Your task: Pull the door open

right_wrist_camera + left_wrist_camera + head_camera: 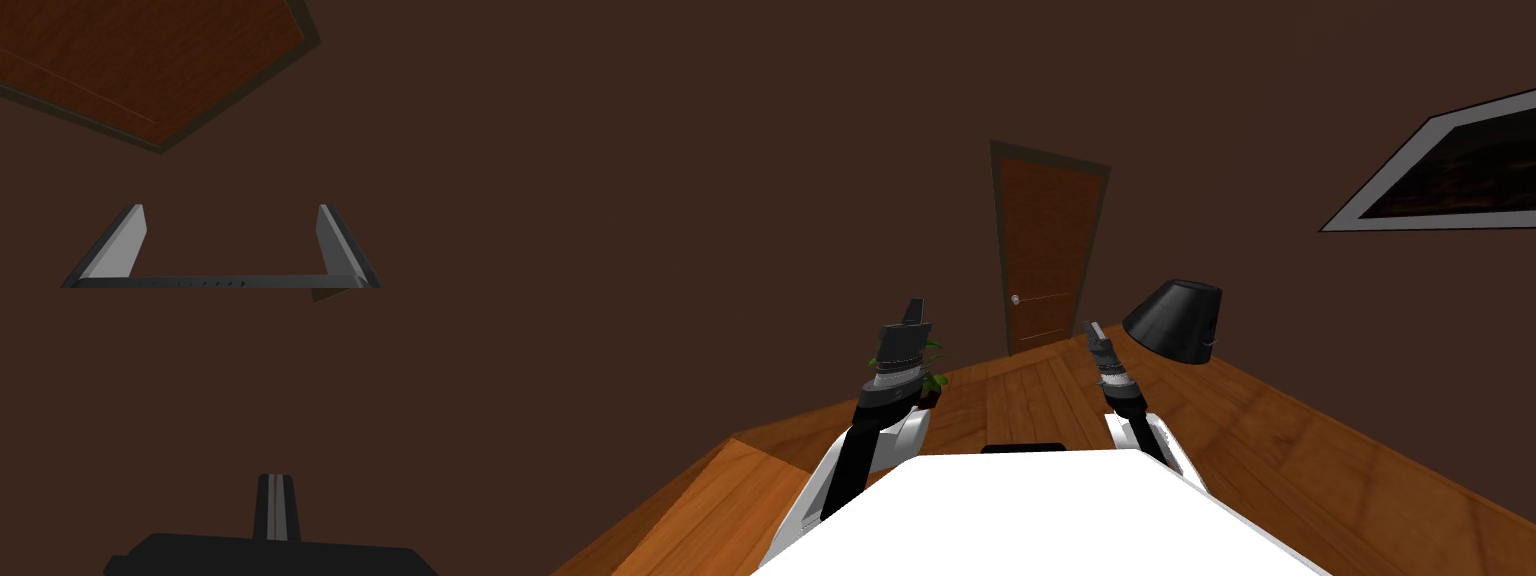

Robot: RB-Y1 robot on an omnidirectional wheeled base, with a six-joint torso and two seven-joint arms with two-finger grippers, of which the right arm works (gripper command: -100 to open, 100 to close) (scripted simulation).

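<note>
Ahead, well apart from both arms, the brown wooden door [1045, 250] stands shut. It is likely heavy and rigid on its hinges; grip its small pale knob [1015, 299]. The left gripper [275, 478] has its fingers pressed together, empty; the right gripper [229, 207] has its fingers spread wide, empty.

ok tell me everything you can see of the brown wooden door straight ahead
The reddish-brown, wood-grained door stands upright in a dark frame set in the dark brown wall, and looks shut. A small pale round knob sits at its left edge, with thin lines across the panel at that height and lower. Its foot meets the wooden floor. Nothing touches it.
</note>
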